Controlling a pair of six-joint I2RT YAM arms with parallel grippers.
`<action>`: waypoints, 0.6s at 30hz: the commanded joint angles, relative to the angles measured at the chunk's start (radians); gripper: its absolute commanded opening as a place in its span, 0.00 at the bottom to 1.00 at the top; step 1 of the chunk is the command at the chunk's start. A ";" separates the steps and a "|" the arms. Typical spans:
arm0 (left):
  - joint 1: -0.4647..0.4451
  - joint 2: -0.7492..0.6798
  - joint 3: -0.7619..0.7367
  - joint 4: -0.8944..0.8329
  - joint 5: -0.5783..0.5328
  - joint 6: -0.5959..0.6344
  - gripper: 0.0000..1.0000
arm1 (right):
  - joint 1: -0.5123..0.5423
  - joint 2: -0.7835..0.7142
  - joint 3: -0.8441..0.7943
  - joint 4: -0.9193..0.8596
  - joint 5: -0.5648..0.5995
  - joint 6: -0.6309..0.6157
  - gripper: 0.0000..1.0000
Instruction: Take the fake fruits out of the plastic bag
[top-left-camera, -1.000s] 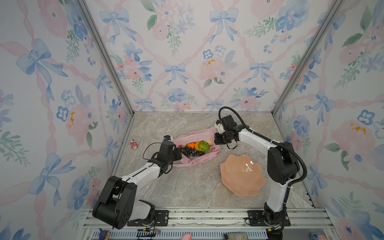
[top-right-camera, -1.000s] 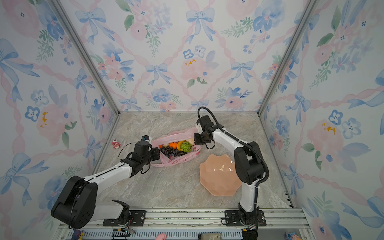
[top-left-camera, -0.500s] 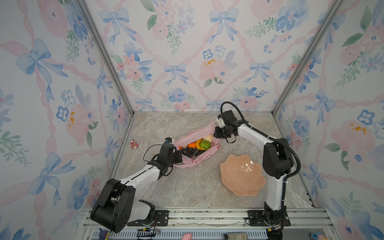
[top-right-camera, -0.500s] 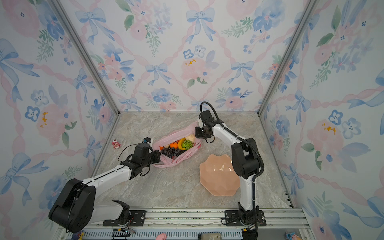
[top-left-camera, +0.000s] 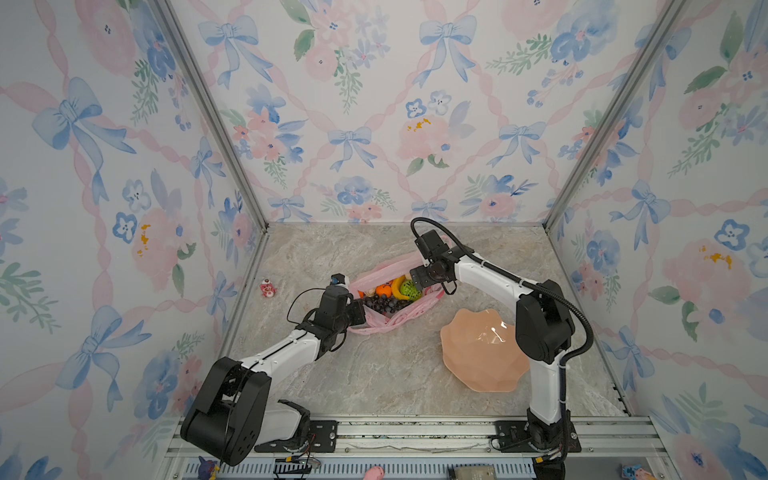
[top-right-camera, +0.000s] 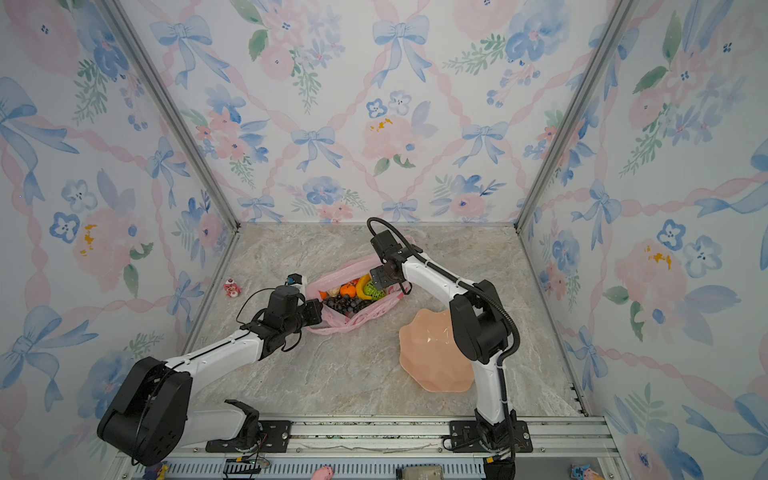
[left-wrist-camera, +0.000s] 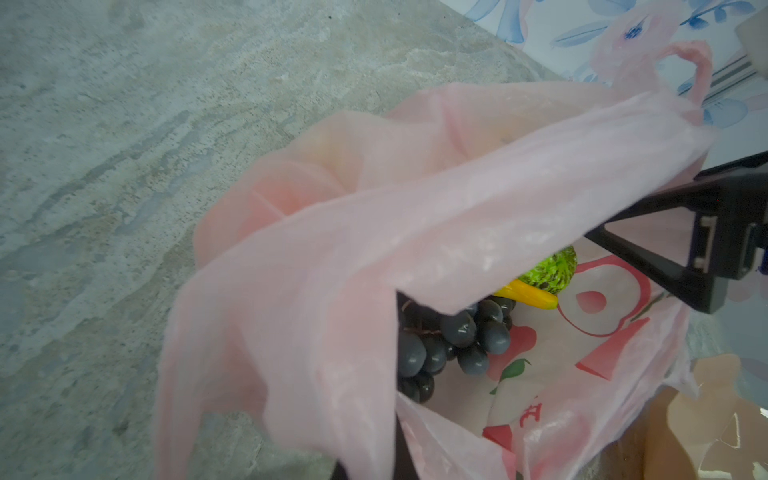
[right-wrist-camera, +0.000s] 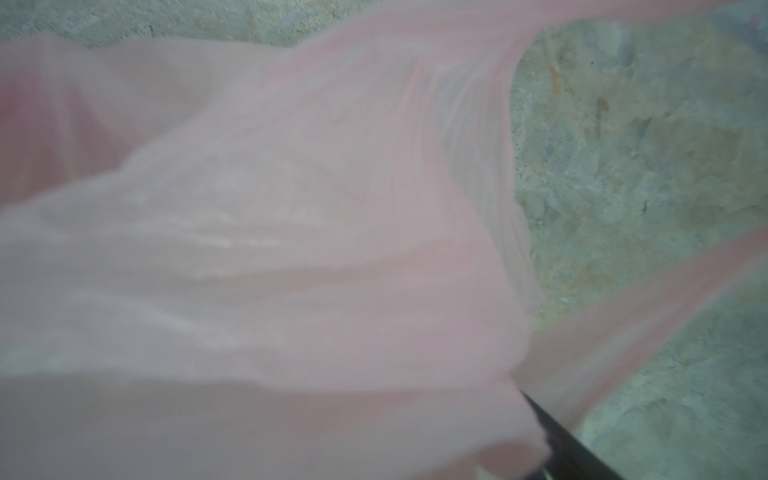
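Plastic bag (top-left-camera: 397, 319) lies mid table (top-left-camera: 374, 374), mouth agape, fake fruits (top-left-camera: 390, 293) heaped inside. Right gripper (top-left-camera: 415, 279) has just let go the far rim, jaws now spread above the fruit; left gripper (top-left-camera: 360, 311) stays pinched on the near rim. Likely: mouth opened, first pick next.

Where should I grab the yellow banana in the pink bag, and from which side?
Pinch the banana across its slim middle, coming straight down through the open mouth of the plastic bag. It lies bare on top of the pile, while an orange, the green fruit and the bag's walls block a sideways approach.
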 joint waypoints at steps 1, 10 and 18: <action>0.007 -0.003 -0.020 0.024 0.003 -0.006 0.00 | 0.014 0.005 0.086 -0.029 0.117 -0.045 0.97; 0.012 -0.014 -0.060 0.054 0.002 -0.010 0.00 | 0.000 0.160 0.341 -0.077 0.113 0.020 0.97; 0.020 -0.026 -0.090 0.089 0.018 -0.001 0.00 | -0.001 0.182 0.410 -0.108 0.076 0.005 0.99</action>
